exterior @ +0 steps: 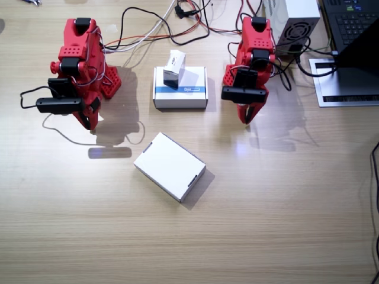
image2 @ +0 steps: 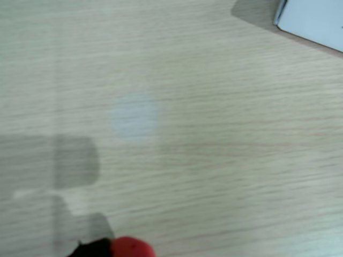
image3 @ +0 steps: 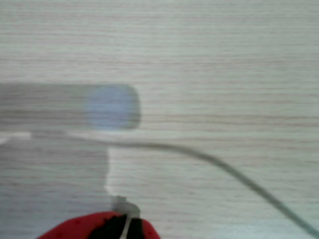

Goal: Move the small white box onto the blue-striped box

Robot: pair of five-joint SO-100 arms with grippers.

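Both red arms are folded low over the pale wooden bench (exterior: 284, 207), the left gripper (exterior: 247, 116) and the right gripper (exterior: 90, 120) pointing down, jaws closed on nothing. The small white box with a dark grey end (exterior: 174, 68) rests on the flat white blue-striped box (exterior: 180, 88), overhanging its far edge. A large plain white box (exterior: 170, 166) lies nearby.

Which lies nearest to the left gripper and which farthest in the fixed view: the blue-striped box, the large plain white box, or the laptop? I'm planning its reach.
From the left gripper:
1. Blue-striped box, beside it toward the table's middle, carrying the small white box.
2. Large plain white box, nearer the camera, between the arms.
3. Laptop, at the far corner.
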